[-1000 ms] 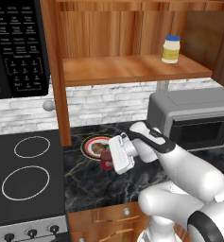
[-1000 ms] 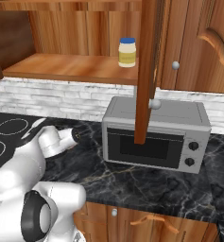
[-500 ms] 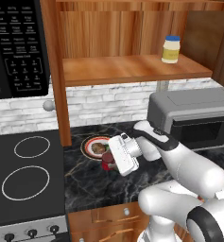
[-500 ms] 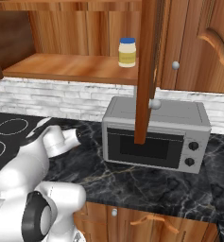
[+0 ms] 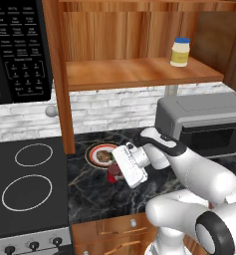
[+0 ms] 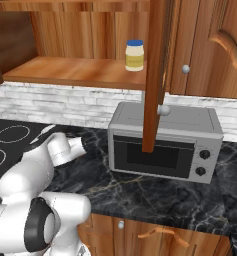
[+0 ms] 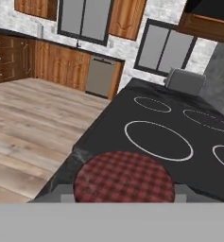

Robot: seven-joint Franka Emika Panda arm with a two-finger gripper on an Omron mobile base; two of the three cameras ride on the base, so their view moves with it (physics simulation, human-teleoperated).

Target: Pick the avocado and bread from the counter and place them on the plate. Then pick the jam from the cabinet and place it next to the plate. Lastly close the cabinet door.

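My gripper is shut on the jam, a small dark red jar held low over the black counter, just in front of the plate. In the hand view the jam's red checked lid sits between my fingertips, with the gripper closed around it. The plate's white centre shows a brownish patch; I cannot make out the avocado or the bread there. The cabinet stands open, its door edge-on with a round knob. From the right, the cabinet door hangs in front of the oven.
A pale yellow jar with a blue lid stands on the cabinet shelf. A grey countertop oven sits close to the right of my arm. The stove with white burner rings lies to the left, under a black microwave.
The hand with the jam has sunk slightly toward the counter in front of the plate. Everything else is as before.
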